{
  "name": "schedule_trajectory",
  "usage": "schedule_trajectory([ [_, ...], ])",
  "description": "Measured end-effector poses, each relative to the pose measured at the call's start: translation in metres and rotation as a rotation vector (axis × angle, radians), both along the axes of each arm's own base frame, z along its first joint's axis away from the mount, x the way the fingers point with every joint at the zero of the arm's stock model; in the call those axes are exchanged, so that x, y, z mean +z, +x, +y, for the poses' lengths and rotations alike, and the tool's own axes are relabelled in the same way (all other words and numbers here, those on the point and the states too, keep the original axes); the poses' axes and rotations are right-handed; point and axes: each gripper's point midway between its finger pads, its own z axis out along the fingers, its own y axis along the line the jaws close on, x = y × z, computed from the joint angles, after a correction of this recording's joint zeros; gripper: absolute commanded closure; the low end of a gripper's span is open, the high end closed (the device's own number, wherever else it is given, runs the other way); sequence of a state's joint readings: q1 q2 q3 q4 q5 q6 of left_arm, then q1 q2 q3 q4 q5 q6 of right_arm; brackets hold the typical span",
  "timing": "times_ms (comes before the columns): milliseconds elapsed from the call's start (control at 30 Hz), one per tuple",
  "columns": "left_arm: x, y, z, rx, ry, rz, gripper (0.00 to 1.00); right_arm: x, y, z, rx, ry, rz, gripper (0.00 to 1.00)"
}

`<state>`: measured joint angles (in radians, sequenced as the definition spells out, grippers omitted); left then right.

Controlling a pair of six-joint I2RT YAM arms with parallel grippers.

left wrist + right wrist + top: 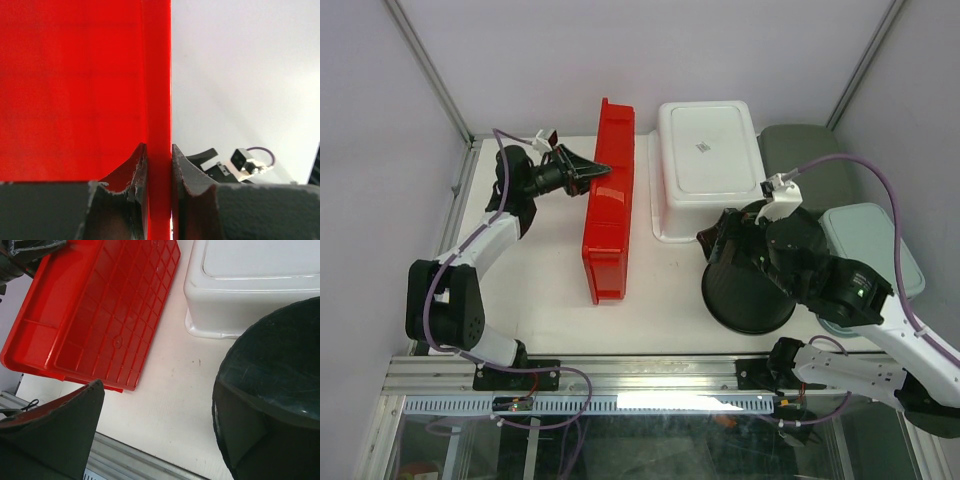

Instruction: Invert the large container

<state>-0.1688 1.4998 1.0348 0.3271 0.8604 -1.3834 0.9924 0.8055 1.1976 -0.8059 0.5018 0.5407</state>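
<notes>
The large red container [608,215] stands tipped on its long side in the middle of the table, with its ribbed underside facing right in the right wrist view [110,310]. My left gripper [600,172] is shut on its upper rim. In the left wrist view the jaws [159,165] pinch the thin red rim [159,75] from both sides. My right gripper [718,243] is open and empty in the right wrist view [157,425]. It hovers over bare table, to the right of the red container and beside a black round tub [745,295].
A white container [708,160] lies upside down at the back, right of the red one, and also shows in the right wrist view [250,285]. The black tub [280,355] is below my right finger. A grey container [810,160] and a pale green one [870,240] sit at the far right.
</notes>
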Motion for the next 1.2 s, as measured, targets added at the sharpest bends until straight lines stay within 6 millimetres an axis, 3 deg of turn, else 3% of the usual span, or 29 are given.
schedule_trajectory([
  [267, -0.001, -0.009, 0.015, 0.004, -0.15, 0.007, 1.0, -0.007, -0.003, -0.002, -0.013, 0.007, 0.028, 0.05],
  [500, -0.01, -0.007, 0.057, 0.033, -0.175, 0.004, 0.99, -0.013, -0.005, -0.006, -0.023, 0.0, 0.044, 0.05],
  [700, -0.022, 0.0, 0.087, 0.094, -0.035, -0.012, 0.81, -0.013, -0.005, -0.01, -0.035, -0.007, 0.042, 0.05],
  [867, -0.033, 0.007, 0.098, 0.116, 0.113, -0.045, 0.64, -0.018, -0.004, -0.01, -0.034, -0.02, 0.046, 0.05],
  [1000, -0.056, 0.017, 0.112, 0.166, 0.23, -0.036, 0.53, -0.018, -0.003, -0.008, -0.033, -0.02, 0.045, 0.05],
  [1200, -0.133, 0.014, 0.131, 0.208, 0.411, 0.165, 0.37, -0.017, -0.005, -0.01, -0.034, -0.016, 0.045, 0.05],
])
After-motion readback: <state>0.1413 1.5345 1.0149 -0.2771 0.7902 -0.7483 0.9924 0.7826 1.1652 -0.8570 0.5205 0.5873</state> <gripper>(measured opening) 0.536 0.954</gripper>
